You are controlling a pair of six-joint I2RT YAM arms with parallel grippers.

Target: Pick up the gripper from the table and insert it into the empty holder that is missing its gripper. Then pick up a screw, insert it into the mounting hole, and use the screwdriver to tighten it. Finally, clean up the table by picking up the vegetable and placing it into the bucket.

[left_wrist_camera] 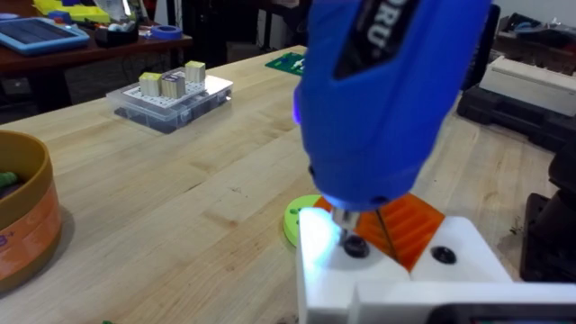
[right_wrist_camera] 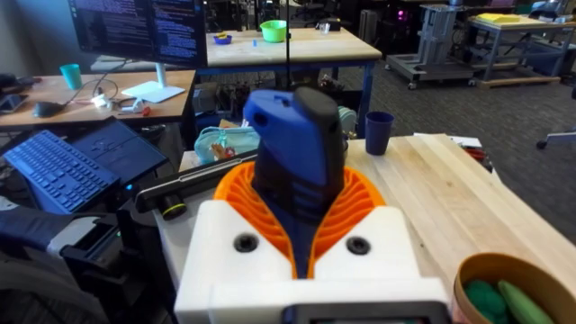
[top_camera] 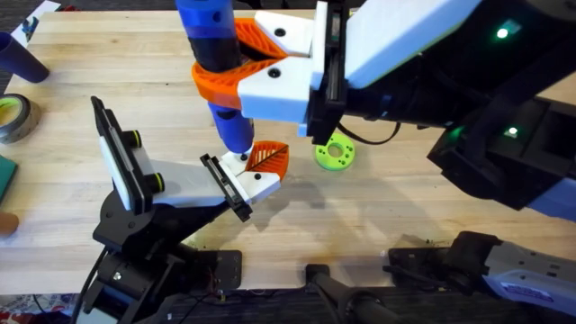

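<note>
Holding the screwdriver (top_camera: 219,63) upright in the right gripper (top_camera: 236,65), orange ribbed pads (right_wrist_camera: 355,202) pinched on both sides of the blue body. Running its long axis straight down from that grip, narrow tip (left_wrist_camera: 345,225) ending below the hand at a dark screw head (left_wrist_camera: 355,247) in the white holder (top_camera: 243,183). Judging this as the tightening step, with everything turning on the tip staying in line with the screw beneath the hand.

Sitting already in the holder, just beside the tip: the small orange gripper (top_camera: 268,158). Resting just beyond it on the table (top_camera: 378,216): a lime-green ring (top_camera: 335,152).

Cannot tell the left gripper's state, though judging from its wrist view that it is close by the holder; the right arm alone carrying the tool.

Lying well off to one side of the right hand: the bucket (right_wrist_camera: 513,286), green vegetable (right_wrist_camera: 488,299) showing inside it, so clean-up looking done.

Standing farther along the plank: a clear parts box (left_wrist_camera: 169,94); lying at the far edge, a tape roll (top_camera: 13,117). Filling the room beyond: desks and monitors.
</note>
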